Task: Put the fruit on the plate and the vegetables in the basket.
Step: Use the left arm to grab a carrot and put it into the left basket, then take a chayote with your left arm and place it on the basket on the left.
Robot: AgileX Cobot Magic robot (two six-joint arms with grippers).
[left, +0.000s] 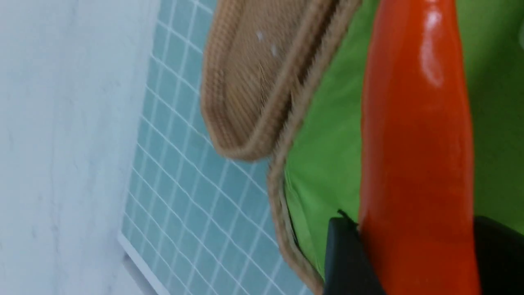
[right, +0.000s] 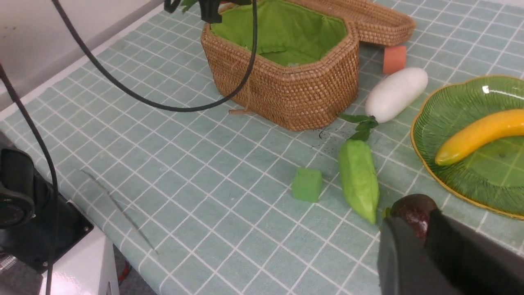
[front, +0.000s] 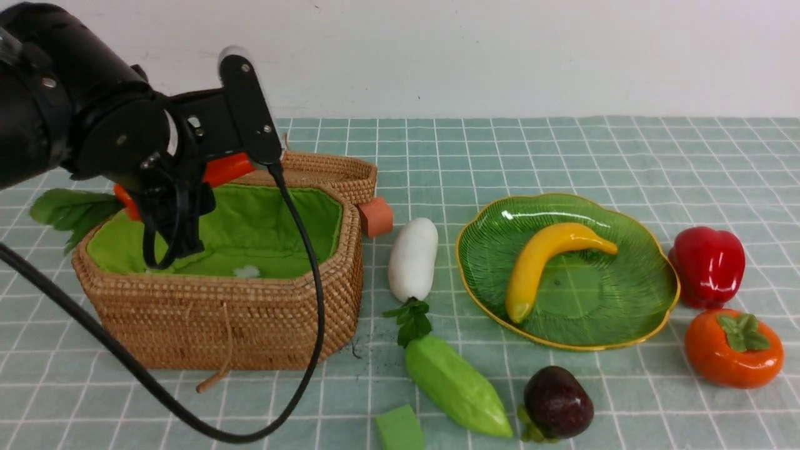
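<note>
Glossy carrot (left: 413, 143), woven wicker basket (front: 219, 325)

Carrot (left: 417, 155) between the pincer's (left: 417, 262) black fingers (left: 348, 262); green-lined basket (left: 323, 172) behind.

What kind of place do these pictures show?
Probably a robot test bench, not a kitchen: a teal checked tablecloth, a glossy yellow toy banana on a green leaf-shaped plate, and a plain white wall.

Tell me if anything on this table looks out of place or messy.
Two small blocks, an orange-brown cube beside the basket and a green block near the gourd, are neither fruit nor vegetable. Dark smudges mark the cloth by the basket's corner.
</note>
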